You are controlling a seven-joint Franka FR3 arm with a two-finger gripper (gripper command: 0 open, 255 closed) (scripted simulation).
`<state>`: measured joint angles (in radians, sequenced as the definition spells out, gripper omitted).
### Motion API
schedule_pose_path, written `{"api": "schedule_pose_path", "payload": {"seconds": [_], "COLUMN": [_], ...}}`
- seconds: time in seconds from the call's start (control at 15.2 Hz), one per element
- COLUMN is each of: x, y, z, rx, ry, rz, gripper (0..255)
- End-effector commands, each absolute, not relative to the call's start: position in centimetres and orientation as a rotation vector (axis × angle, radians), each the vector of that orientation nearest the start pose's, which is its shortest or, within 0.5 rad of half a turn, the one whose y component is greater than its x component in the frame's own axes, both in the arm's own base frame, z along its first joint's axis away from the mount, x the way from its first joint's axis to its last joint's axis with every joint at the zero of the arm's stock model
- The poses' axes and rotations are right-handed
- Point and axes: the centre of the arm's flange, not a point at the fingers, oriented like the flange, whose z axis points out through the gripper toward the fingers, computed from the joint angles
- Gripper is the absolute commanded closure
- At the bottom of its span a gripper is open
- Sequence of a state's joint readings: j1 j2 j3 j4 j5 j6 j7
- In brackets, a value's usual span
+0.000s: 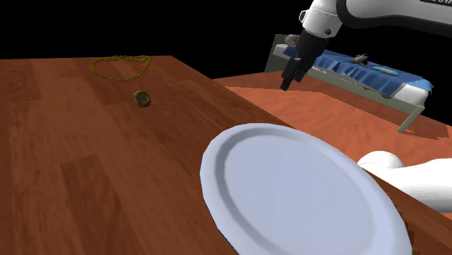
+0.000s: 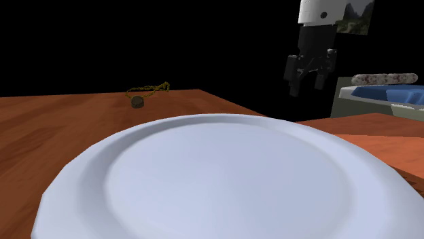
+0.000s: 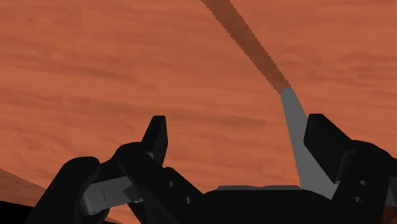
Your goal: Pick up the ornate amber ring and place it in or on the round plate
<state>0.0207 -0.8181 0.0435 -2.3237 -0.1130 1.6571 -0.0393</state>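
We see a reddish-brown wooden counter (image 1: pixel 72 159) running from the lower left of the shoulder view to its upper middle. Beyond its far edge lies a black area. To the right, lower down, an orange-brown wooden floor (image 1: pixel 311 116) carries what looks like a bed with a blue cover (image 1: pixel 362 71) in the upper right of the frame.

A large, round, pale bluish-white plate (image 1: pixel 210 174) sits at the near end of the counter, in the lower middle of the shoulder view. The ring (image 1: pixel 142 98) is small, dull olive-gold and chunky. It lies on the counter well apart from the plate, in the upper left part of the frame. Near it, further back, is a thin gold chain (image 1: pixel 119 67) in a loose loop. In the second exterior view the ring (image 2: pixel 137 102) sits just in front of the chain (image 2: pixel 149 89), above the plate's rim (image 2: pixel 75 176).

The white arm (image 1: pixel 384 14) comes in from the upper right. Its black hand (image 1: pixel 292 76) points down, off the counter's edge and high over the floor, far from the ring. In the wrist view the hand (image 3: pixel 240 137) has its fingers spread wide with nothing between them.
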Motion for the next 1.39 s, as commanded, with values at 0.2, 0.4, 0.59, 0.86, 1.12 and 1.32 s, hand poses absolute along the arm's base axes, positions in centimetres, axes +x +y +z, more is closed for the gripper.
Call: {"api": "schedule_pose_path", "payload": {"seconds": [0.2, 0.4, 0.59, 0.86, 1.12, 1.32], "x": [30.8, 31.1, 31.5, 32.1, 32.9, 33.6], "y": [5.1, 8.8, 12.6, 17.5, 22.4, 26.1], "z": [62.2, 62.0, 61.8, 61.7, 61.8, 61.9], "rx": [-3.258, -3.242, -3.226, -3.204, -3.180, -3.161], "ry": [-0.109, -0.065, -0.022, 0.035, 0.091, 0.133], "rz": [-0.272, -0.295, -0.317, -0.346, -0.374, -0.396], "gripper": [0, 0, 0, 0, 0, 0]}}
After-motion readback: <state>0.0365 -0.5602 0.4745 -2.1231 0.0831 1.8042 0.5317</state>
